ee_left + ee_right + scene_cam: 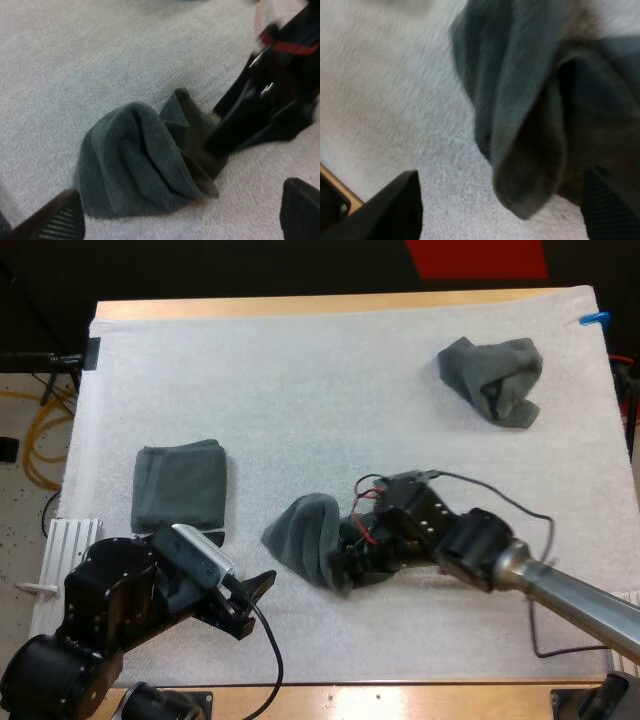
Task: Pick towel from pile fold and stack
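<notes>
A crumpled dark grey-green towel [308, 537] lies on the mat's near middle. My right gripper [343, 562] is at its right side, open, the fingers wide apart with a hanging towel fold [530, 130] between them. In the left wrist view one right finger [235, 127] reaches into the towel's fold [145, 165]. My left gripper [252, 602] hovers just left of and nearer than this towel, open and holding nothing [182, 215]. A folded towel [180, 485] lies flat at the left. Another crumpled towel [492, 377] sits at the far right.
The white mat [330, 400] covers most of the wooden table [300, 306]. Bare mat stretches between the folded towel and the far crumpled one. The table's near edge runs just behind both arms.
</notes>
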Controlling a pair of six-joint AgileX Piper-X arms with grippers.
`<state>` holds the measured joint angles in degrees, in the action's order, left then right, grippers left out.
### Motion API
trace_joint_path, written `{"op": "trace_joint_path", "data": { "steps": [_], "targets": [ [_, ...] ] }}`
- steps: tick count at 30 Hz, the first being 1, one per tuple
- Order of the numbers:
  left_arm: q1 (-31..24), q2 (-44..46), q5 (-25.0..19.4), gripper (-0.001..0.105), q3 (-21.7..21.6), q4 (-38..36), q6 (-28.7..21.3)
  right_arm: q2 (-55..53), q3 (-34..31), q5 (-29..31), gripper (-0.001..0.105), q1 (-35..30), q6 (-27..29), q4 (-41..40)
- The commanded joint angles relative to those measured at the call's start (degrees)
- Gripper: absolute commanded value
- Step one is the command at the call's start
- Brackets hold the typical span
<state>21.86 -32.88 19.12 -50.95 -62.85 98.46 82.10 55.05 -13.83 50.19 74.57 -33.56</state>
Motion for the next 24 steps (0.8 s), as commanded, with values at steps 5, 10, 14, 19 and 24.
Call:
{"op": "trace_joint_path", "data": {
  "steps": [5, 10, 14, 19, 24],
  "targets": [
    [0.14, 0.29, -0.43, 0.076, -0.06, -0.19, 0.24, 6.90, 0.09, -1.83, 0.064, 0.31, -1.59, 1.40],
    [0.14, 0.29, -0.43, 0.076, -0.06, -0.29, 0.24, 12.40, 0.09, -4.16, 0.064, 0.31, -1.43, 5.27],
    [0.14, 0.29, -0.43, 0.076, -0.06, -0.29, 0.24, 14.55, 0.09, -4.60, 0.048, 0.31, -2.70, 9.29],
    [0.14, 0.29, -0.43, 0.076, -0.06, -0.29, 0.24, 14.30, 0.09, -3.99, 0.001, 0.31, -3.28, 11.02],
    [0.14, 0.29, -0.43, 0.076, -0.06, -0.29, 0.24, 9.93, 0.09, 1.38, 0.001, 0.31, 0.20, 11.06]
  ]
}}
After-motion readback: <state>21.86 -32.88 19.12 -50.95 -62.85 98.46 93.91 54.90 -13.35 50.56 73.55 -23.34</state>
